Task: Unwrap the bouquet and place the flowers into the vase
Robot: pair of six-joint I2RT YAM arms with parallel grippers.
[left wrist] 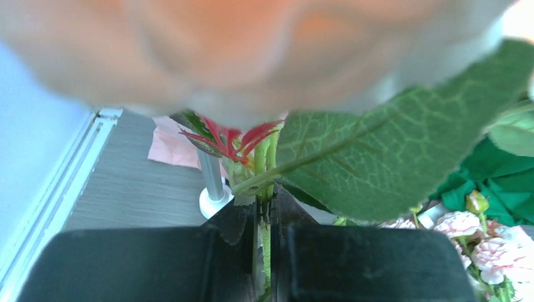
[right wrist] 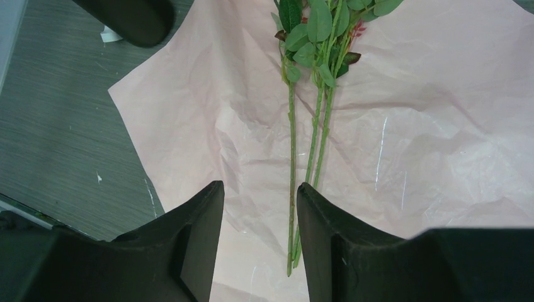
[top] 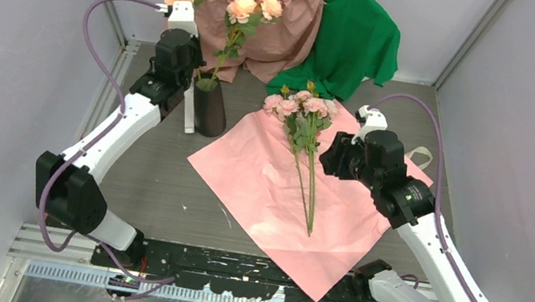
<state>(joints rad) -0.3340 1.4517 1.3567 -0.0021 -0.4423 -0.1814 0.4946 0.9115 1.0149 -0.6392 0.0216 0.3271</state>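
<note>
Left gripper (left wrist: pixel 264 251) clamps a peach rose stem (left wrist: pixel 263 165) above the black vase (top: pixel 210 109). Right gripper (right wrist: pixel 259 214), jaws apart, hovers over the pink roses (top: pixel 300 109) lying on the unfolded pink paper (top: pixel 259 186). An off-centre close could miss the thin stems or, seemingly, pinch paper.

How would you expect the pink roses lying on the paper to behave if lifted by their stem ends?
Probably light but top-heavy: the blooms crowd one end of long thin stems, so held low they would likely droop. The stems lie loose, not bound, on the paper, so the right gripper might catch only some.
</note>
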